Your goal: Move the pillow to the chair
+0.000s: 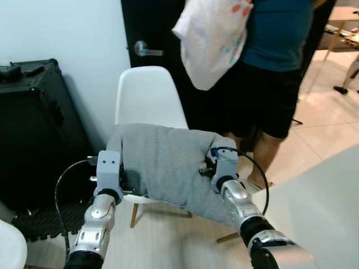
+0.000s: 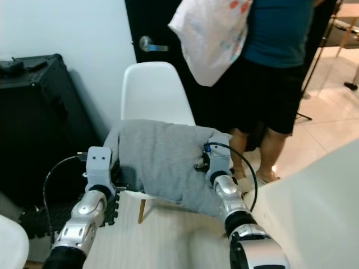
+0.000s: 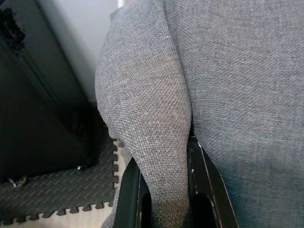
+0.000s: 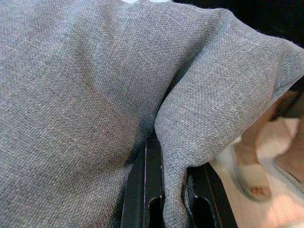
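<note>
Now I see the pillow [image 1: 168, 162] held up in front of the chair [image 1: 147, 95], my left gripper [image 3: 164, 190] pinching a fold at one end, my right gripper [image 4: 173, 190] clamping the other end. Beside the chair stands a person [image 1: 275, 67].

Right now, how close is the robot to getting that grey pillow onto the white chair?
Done: the pillow is picked up and held up in front of the white chair. In hand: both grippers, left and right, have their fingers pinched on folds of the fabric. Left: bring it over the seat, lower it and let go. A person stands close beside the chair.
</note>
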